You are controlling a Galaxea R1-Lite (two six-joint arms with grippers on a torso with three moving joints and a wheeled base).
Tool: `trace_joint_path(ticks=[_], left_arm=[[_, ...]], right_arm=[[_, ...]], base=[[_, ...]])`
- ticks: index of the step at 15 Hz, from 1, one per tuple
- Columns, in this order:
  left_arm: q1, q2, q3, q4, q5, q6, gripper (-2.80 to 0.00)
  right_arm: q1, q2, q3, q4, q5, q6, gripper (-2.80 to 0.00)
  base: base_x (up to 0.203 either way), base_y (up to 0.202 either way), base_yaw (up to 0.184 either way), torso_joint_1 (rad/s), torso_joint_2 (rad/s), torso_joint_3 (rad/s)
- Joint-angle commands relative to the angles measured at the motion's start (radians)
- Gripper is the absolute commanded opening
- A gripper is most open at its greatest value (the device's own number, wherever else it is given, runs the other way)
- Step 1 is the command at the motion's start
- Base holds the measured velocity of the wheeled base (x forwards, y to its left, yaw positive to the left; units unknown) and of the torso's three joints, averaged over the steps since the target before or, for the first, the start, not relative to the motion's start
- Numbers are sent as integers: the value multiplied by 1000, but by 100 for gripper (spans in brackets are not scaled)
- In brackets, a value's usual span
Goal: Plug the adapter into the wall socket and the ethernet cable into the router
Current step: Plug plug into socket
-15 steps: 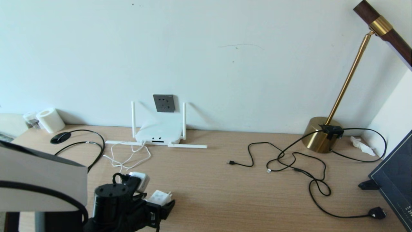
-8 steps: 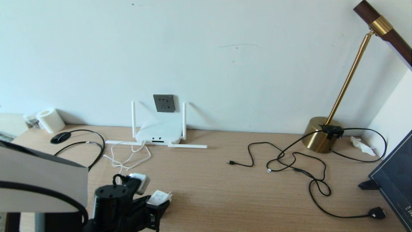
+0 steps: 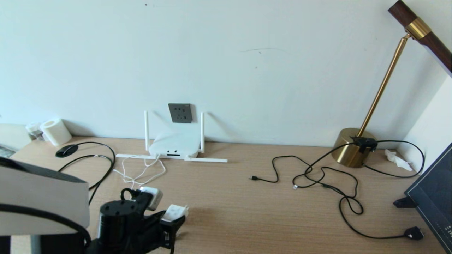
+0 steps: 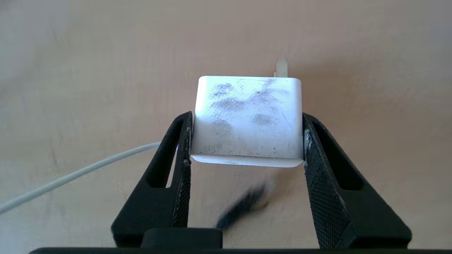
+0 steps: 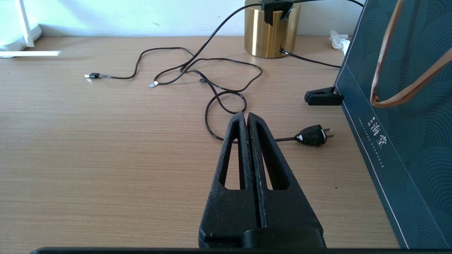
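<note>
The left hand (image 4: pixel 247 141) has two matte black fingers (image 4: pixel 169 169), each a tapered wedge with a long triangular cut-out and a fine cross-hatched pad on its inner face. In the head view the left arm ends in a black cylindrical wrist (image 3: pixel 114 213) with small screw holes on its flat cap, perhaps four, and a thin black cable looped beside it. A pale grey panel edged in black sits at lower left. The right hand (image 5: pixel 247 116) shows the same black slotted fingers.
</note>
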Motion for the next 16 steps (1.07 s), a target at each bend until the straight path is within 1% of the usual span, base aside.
trace_joint_path(ticks=[1,2,3,4,5,6,7,8,9,10,11,12,13,16], left_arm=[[30,-73,-126,47,-1,12,-280],[47,-113,-196,167,-5,15,-280],[61,-159,-279,320,-16,3,-280],[70,-194,-375,493,-24,-41,-280],[74,-217,-472,666,-32,-118,-280],[79,-235,-571,844,-49,-242,-280],[85,-250,-670,1028,-91,-423,-280],[99,-261,-757,1204,-172,-605,-280],[124,-267,-817,1312,-282,-743,-280],[166,-267,-855,1381,-393,-868,-280],[217,-261,-884,1423,-478,-971,-280],[254,-247,-899,1452,-540,-1036,-280],[284,-237,-903,1474,-572,-1055,-280],[395,-212,-901,1515,-638,-1059,-280]], right_arm=[[0,2,0,-1,0,0,-280],[0,2,0,-1,0,0,-280],[0,2,0,-1,0,0,-280],[0,2,0,-1,0,0,-280],[0,2,0,-1,0,0,-280],[0,2,0,-1,0,0,-280],[0,2,0,-1,0,0,-280],[0,2,0,-1,0,0,-280],[0,2,0,-1,0,0,-280],[0,2,0,-1,0,0,-280],[0,2,0,-1,0,0,-280],[0,2,0,-1,0,0,-280],[0,2,0,-1,0,0,-280],[0,2,0,-1,0,0,-280]], base=[[0,0,0,0,0,0],[0,0,0,0,0,0],[0,0,0,0,0,0],[0,0,0,0,0,0],[0,0,0,0,0,0],[0,0,0,0,0,0],[0,0,0,0,0,0],[0,0,0,0,0,0],[0,0,0,0,0,0],[0,0,0,0,0,0],[0,0,0,0,0,0],[0,0,0,0,0,0],[0,0,0,0,0,0],[0,0,0,0,0,0]])
